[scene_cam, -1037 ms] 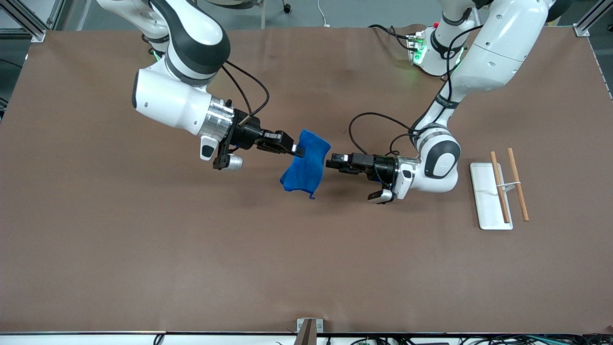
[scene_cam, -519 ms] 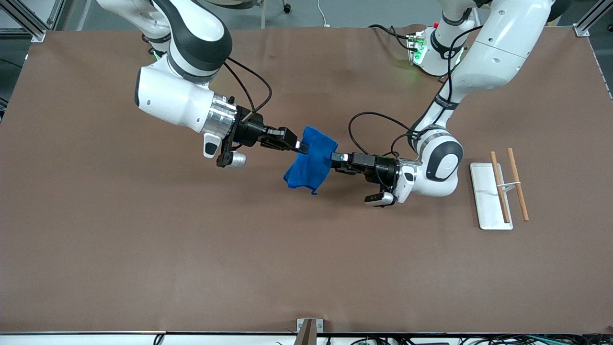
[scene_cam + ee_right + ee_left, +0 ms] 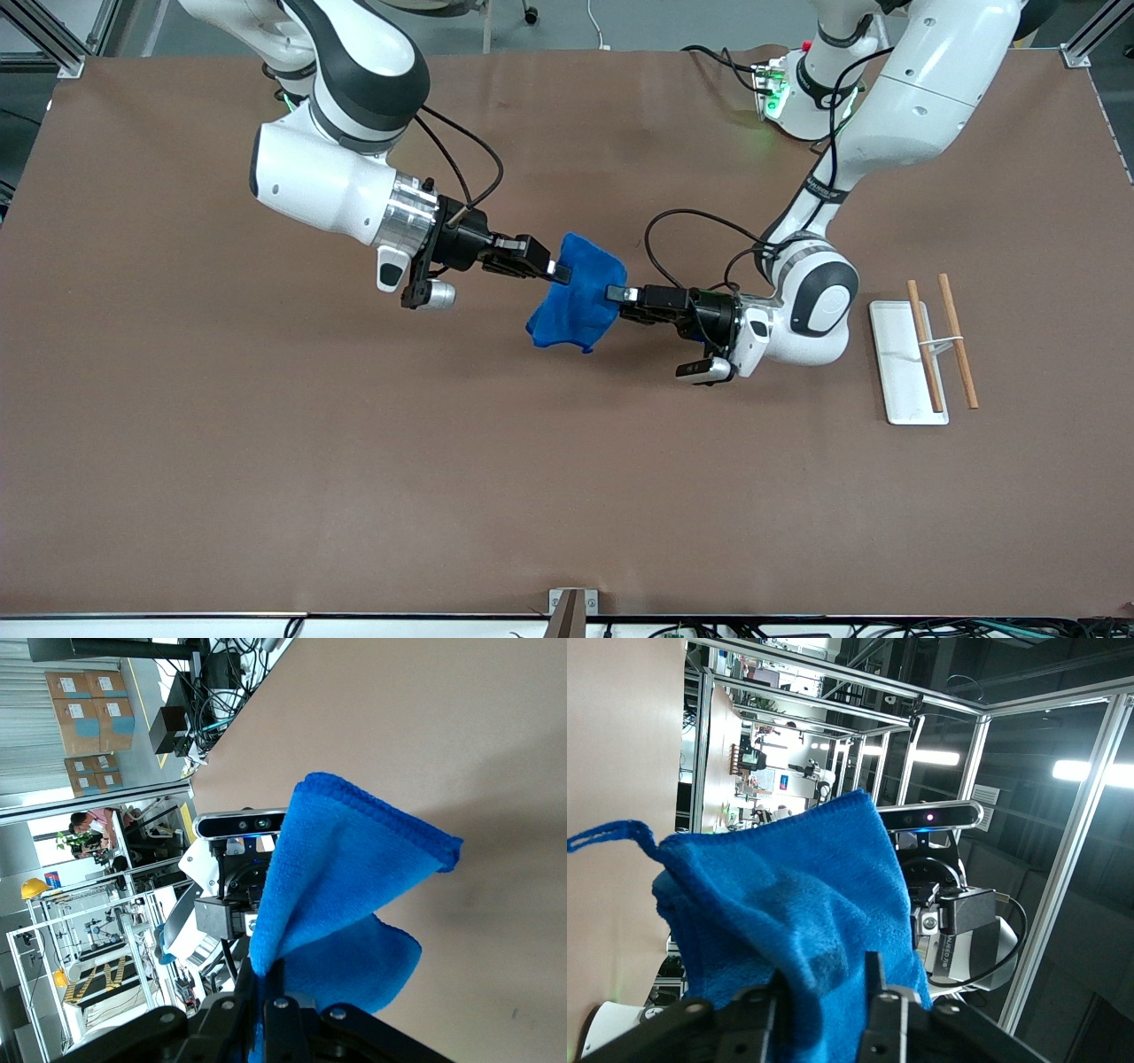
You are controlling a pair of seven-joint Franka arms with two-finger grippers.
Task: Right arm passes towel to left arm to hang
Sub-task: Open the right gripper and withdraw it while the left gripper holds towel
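towel (image 3: 574,299) (both end effectors gripping)

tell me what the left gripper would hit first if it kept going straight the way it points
The towel: the left gripper already has its fingers around one edge. Next in line, probably the right gripper, which holds another edge; depth between them is unclear.

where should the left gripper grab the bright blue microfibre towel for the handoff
Best on the upper hem of the bright blue microfibre towel, at the edge turned toward the left arm's end of the table, coming in level from that end. The right gripper pinches the other upper edge, so the cloth hangs folded between them, its bulk drooping below. The left gripper is already at that edge, with cloth between its fingers.
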